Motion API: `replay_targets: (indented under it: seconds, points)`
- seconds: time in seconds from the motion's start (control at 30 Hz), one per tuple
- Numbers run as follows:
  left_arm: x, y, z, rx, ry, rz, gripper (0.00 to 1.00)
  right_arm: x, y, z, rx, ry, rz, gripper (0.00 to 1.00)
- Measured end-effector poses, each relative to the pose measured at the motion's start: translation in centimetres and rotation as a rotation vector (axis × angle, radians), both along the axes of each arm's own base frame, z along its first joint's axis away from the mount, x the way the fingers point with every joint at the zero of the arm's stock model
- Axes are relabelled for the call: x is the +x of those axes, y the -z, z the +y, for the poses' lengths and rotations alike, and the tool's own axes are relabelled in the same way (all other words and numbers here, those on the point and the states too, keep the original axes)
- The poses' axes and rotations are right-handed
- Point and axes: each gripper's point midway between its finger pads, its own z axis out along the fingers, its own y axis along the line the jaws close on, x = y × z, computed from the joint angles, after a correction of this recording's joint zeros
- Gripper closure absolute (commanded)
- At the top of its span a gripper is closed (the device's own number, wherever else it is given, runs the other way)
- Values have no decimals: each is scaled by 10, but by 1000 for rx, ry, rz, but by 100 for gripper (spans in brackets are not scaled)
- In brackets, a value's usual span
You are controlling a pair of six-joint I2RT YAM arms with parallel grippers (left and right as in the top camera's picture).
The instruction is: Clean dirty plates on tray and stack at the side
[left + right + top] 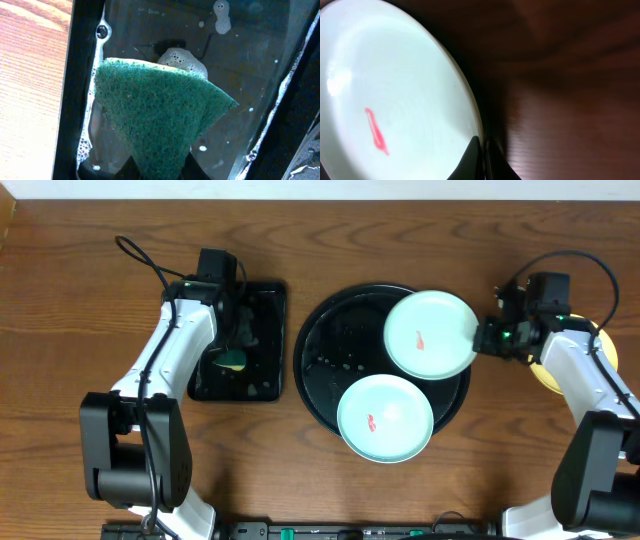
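The round black tray (325,370) holds one of two mint-blue plates with red smears. One plate (385,418) lies at the tray's front. My right gripper (486,337) is shut on the right rim of the other plate (430,334), which shows large in the right wrist view (395,95). A pale yellow plate (548,375) lies mostly hidden under my right arm. My left gripper (161,170) is shut on a green scouring sponge (160,115) over the rectangular black tray (265,340), which holds soapy water; its yellow side (233,361) shows from overhead.
The rectangular tray's black rim (67,100) stands beside bare wood table (30,75). Foam bubbles (182,60) float in the water. Cables trail from both arms at the back.
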Motion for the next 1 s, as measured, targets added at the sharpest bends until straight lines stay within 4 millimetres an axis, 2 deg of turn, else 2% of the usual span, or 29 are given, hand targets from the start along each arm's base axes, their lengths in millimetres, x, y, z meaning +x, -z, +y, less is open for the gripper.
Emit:
replay_targets:
  seconds: [0.23, 0.33, 0.43, 0.5, 0.87, 1.0]
  points:
    - [0, 0, 0, 0, 0, 0, 92, 9, -2, 54, -5, -67, -38, 99]
    - [0, 0, 0, 0, 0, 0, 93, 16, 6, 76, -22, -76, -49, 99]
    - [0, 0, 0, 0, 0, 0, 93, 21, 17, 89, -37, -76, -56, 99]
    - [0, 0, 0, 0, 0, 0, 92, 22, 24, 94, -48, -69, -49, 99]
    - [0, 0, 0, 0, 0, -1, 92, 17, 45, 86, -110, 6, 13, 99]
    - [14, 0, -1, -6, 0, -63, 92, 17, 46, 84, -119, 12, 14, 99]
